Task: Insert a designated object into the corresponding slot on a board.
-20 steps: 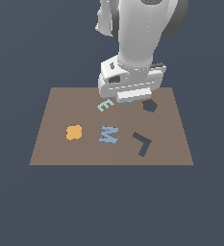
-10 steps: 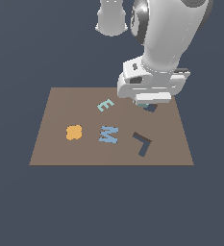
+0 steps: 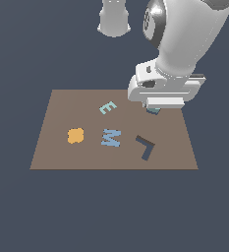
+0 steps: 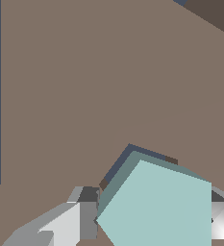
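The pale teal pentagonal block [image 4: 156, 206] fills the wrist view, clamped between my gripper's grey fingers [image 4: 87, 214]. It hangs just over the dark slot [image 4: 120, 161], whose edge peeks out beside it. In the exterior view my gripper [image 3: 154, 108] is low over the far right part of the brown board [image 3: 57, 147], and only a sliver of the block and the slot [image 3: 153, 111] shows under the hand. The gripper is shut on the block.
On the board lie a pale teal letter E [image 3: 107, 107], an orange blob [image 3: 75, 135] and a blue letter M [image 3: 110, 137]. A dark L-shaped recess [image 3: 145, 145] lies near the board's front right. The arm's body looms above the board's far right.
The arm has carried the block from near the letter E toward the exterior view's right, ending over the slot at the board's far right.
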